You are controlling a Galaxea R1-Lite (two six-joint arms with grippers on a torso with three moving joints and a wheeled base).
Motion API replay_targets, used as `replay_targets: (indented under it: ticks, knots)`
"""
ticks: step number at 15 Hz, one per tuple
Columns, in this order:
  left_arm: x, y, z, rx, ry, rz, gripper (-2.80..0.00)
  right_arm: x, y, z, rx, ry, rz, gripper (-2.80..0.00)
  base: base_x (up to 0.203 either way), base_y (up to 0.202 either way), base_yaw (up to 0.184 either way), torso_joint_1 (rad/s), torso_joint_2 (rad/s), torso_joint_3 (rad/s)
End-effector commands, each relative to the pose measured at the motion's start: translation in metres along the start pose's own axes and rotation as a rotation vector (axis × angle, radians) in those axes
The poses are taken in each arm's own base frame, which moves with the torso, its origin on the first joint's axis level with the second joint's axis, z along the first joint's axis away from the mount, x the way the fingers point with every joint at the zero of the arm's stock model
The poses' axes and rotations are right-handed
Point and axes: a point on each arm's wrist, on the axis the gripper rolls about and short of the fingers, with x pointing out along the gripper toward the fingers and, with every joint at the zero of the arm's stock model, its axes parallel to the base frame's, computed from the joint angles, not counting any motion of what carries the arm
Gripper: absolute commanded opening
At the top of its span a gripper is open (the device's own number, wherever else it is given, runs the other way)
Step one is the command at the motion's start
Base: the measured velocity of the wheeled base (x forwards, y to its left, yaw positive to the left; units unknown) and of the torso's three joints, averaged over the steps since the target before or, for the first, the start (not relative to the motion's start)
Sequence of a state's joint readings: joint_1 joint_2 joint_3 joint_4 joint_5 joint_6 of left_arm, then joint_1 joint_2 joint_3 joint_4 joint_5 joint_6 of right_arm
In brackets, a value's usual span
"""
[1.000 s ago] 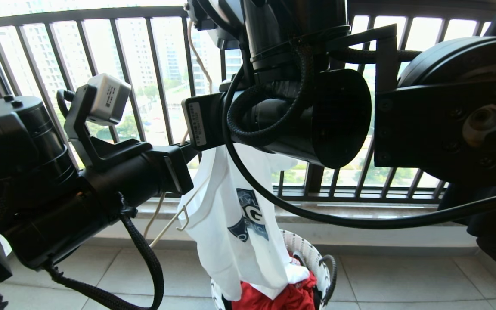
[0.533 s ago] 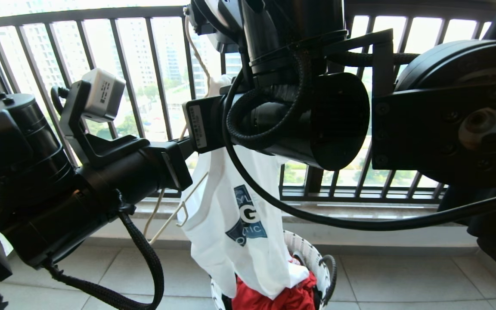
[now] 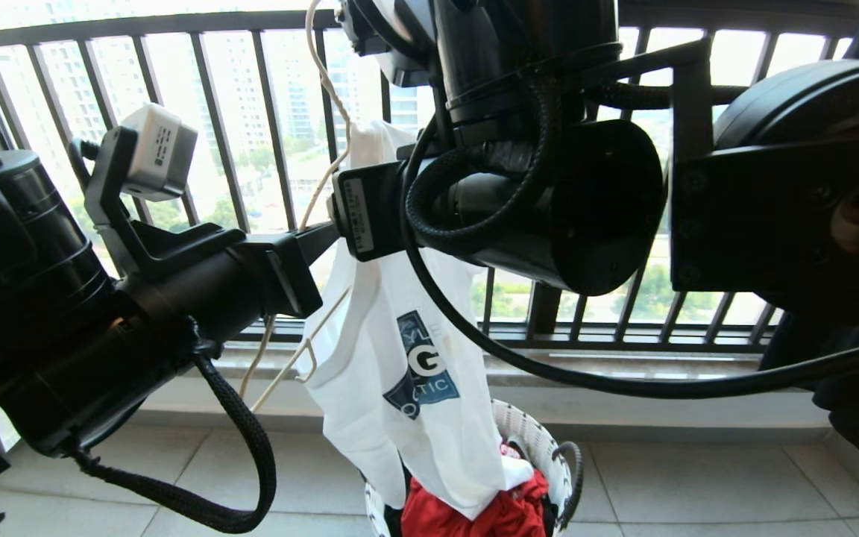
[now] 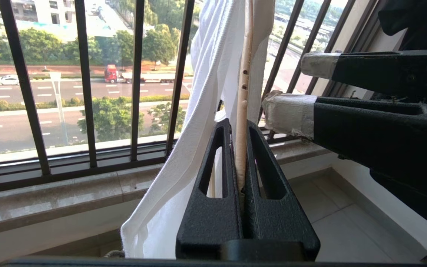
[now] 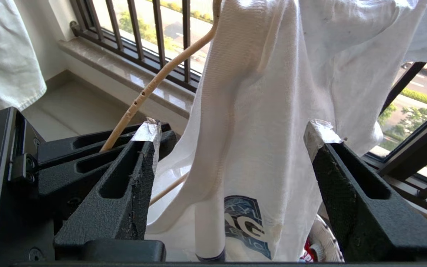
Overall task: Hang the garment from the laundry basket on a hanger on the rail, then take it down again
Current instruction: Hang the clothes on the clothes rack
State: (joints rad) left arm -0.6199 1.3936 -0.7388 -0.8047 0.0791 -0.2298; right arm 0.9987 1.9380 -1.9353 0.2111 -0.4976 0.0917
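Observation:
The white garment (image 3: 392,350) with its dark blue logo hangs draped over the thin cream hanger (image 3: 323,97), and its hem reaches down into the white woven laundry basket (image 3: 541,444). My left gripper (image 4: 238,124) is shut on the hanger's rod (image 4: 242,96), beside the shirt's collar edge. The right gripper (image 5: 235,133) stands wide open close in front of the garment (image 5: 272,111), with the cloth hanging free between its taped fingertips (image 5: 147,132). No clothes rail is in view.
A dark barred window railing (image 3: 236,149) and a stone sill (image 3: 623,369) stand right behind the shirt. Red clothing (image 3: 474,514) lies in the basket. Another white cloth (image 5: 6,52) hangs off to one side in the right wrist view. Tiled floor lies below.
The right gripper has opened and let go of the garment. The shirt's top now shows higher on the hanger, above the right wrist. The left gripper keeps its hold on the hanger.

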Motion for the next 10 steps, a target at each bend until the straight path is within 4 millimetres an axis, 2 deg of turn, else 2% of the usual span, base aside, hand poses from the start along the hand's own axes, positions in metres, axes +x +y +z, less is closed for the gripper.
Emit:
replay_targets:
  ticks: [1,3,4,10]
  knots:
    - [-0.001,0.0,0.004,-0.002,-0.017,0.002,-2.8,-0.012,-0.007,0.004,0.004,-0.007,-0.012,0.0,0.0,0.0,0.0,0.0,0.0,0.0]
    - [-0.002,0.0,0.004,-0.002,-0.018,0.001,-2.8,-0.022,-0.015,0.007,0.006,-0.009,-0.026,0.0,0.0,0.0,0.0,0.0,0.0,0.0]
    - [-0.003,0.0,0.005,-0.003,-0.021,0.001,-2.8,-0.026,-0.02,0.007,0.006,-0.008,-0.037,-2.8,0.0,0.0,0.0,0.0,0.0,0.0]
    - [-0.016,-0.004,0.019,-0.116,-0.059,-0.072,-2.8,-0.047,-0.049,0.012,0.0,0.018,-0.089,-2.8,0.0,0.0,0.0,0.0,0.0,0.0]
